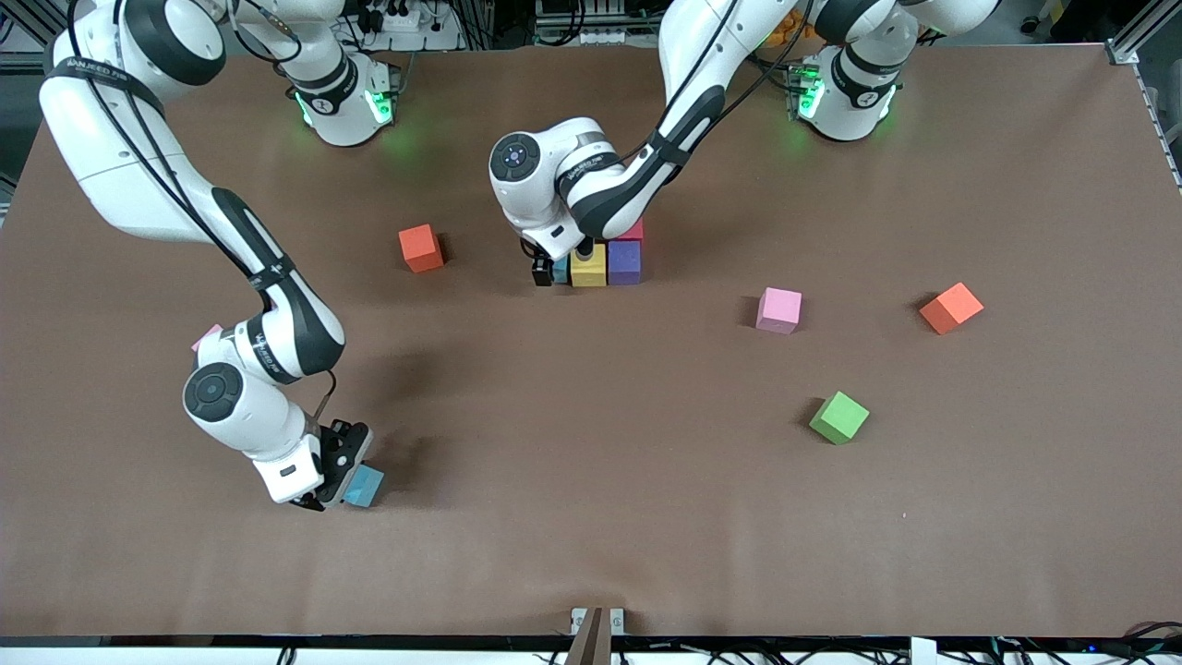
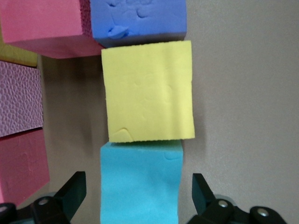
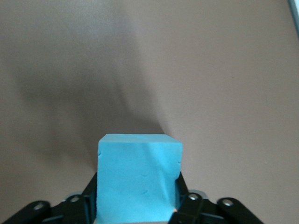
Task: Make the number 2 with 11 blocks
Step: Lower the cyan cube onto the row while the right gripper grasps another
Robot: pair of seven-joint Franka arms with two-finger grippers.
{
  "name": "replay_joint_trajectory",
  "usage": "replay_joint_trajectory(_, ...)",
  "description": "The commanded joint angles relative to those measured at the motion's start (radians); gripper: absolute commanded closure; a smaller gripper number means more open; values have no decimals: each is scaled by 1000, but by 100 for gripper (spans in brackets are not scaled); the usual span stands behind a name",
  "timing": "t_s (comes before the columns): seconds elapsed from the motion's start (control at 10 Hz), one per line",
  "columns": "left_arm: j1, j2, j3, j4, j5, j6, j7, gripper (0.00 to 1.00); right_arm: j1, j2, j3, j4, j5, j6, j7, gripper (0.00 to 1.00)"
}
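While most of the cubes lie scattered, the one nearest the front camera is a light blue block (image 1: 364, 486) toward the right arm's end of the table (image 1: 591, 554), and the right gripper (image 1: 334, 480) is down on it. In the right wrist view its jaws are closing on both side faces of that block (image 3: 139, 179), but it is not grasping it yet.

Farther from the camera, toward the left arm's end, sit a green block (image 1: 839, 417), a pink block (image 1: 778, 309) and an orange cube (image 1: 951, 308), well apart from one another. A second orange cube (image 1: 421, 247) rests near the middle.

Farthest along is the growing figure: a yellow block (image 1: 588, 265) and a purple block (image 1: 624, 261) touch side by side, with a red block (image 1: 632, 231) just past them. The left gripper (image 1: 552, 270) is low over a second light blue block (image 2: 140, 182) set against the yellow one (image 2: 147, 91); its jaws stand released, clear of both sides. More pink, red and yellow faces show at the wrist view's edge, but probably not all placed blocks are visible.

These cubes look light, soft and dentable, with a matte, grippy skin. Take each one on two opposite flat faces, centred and with a gentle squeeze, to keep it square.
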Motion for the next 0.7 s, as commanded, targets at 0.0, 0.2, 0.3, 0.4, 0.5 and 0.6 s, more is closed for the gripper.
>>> replay_joint_trajectory(0.0, -14, -14, 9, 21, 19, -7, 0, 0, 1, -1, 6, 16, 3, -15, 38, 68)
replay_joint_trajectory(0.2, -12, -39, 1, 19, 19, -50, 2, 0, 1, -29, 35, 7, 5, -65, 87, 68)
replay_joint_trajectory(0.3, -9, -57, 1, 19, 19, -79, 15, 0, 3, -56, 64, -2, 5, -114, 163, 68)
replay_joint_trajectory(0.4, -2, -89, 1, 19, 17, -116, 43, 0, 6, -88, 85, -15, 5, -157, 233, 68)
replay_joint_trajectory(0.5, 26, -126, 1, 10, 14, -156, 99, 0, 7, -119, 110, -44, 5, -186, 337, 68)
replay_joint_trajectory(0.6, 78, -149, 2, -2, 14, -185, 151, 0, 9, -163, 130, -108, 5, -187, 474, 68)
